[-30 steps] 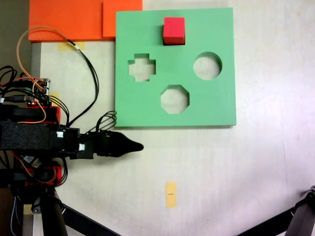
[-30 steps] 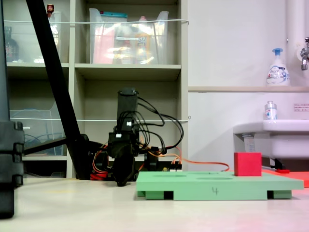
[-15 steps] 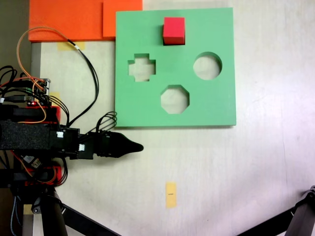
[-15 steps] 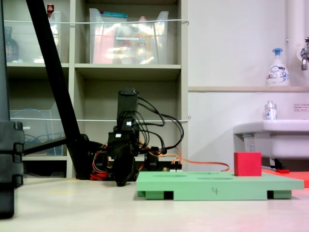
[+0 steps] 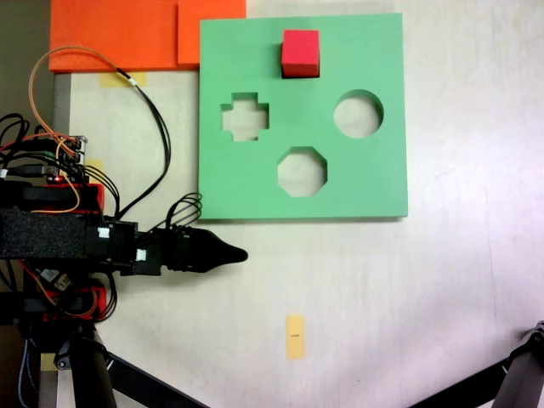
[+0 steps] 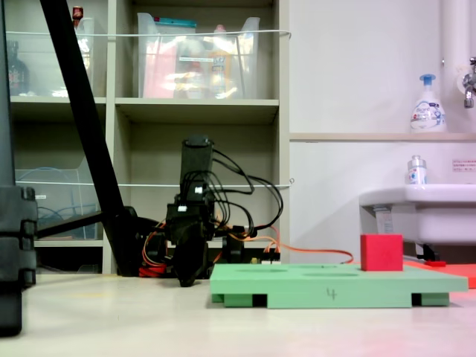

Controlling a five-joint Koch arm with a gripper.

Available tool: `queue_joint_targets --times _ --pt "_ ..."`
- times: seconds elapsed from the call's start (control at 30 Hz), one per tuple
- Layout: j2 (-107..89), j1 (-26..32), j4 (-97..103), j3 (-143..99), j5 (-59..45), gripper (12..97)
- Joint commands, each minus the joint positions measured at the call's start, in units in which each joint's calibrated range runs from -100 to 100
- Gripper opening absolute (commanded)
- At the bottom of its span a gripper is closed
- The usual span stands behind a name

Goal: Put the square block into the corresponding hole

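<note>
- Square block: a bright red cube standing on the green foam board, near the board's top edge in the overhead-looking fixed view. In the low side view the block stands up proud of the board's top face, toward its right end.
- Corresponding hole: no open square cutout can be seen; the block stands where it would be, so whether the block is seated in it cannot be told.
- Other cutouts in the board: a cross, a round hole and an octagon, all unoccupied.
- Gripper: on the table just off the board's lower-left corner, well apart from the block. Jaws come to a single dark point, closed on nothing.
- Orange foam slabs: at the table's top-left corner, touching the board's left edge.
- Yellow tape mark: on the table below the board.
</note>
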Motion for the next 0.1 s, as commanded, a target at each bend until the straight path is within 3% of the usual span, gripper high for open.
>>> queue_joint_targets --times 0.0,0.07 --pt "-0.41 -0.34 -6.21 -0.98 -0.29 49.1" --pt "-0.41 -0.34 -6.21 -0.98 -0.29 49.1"
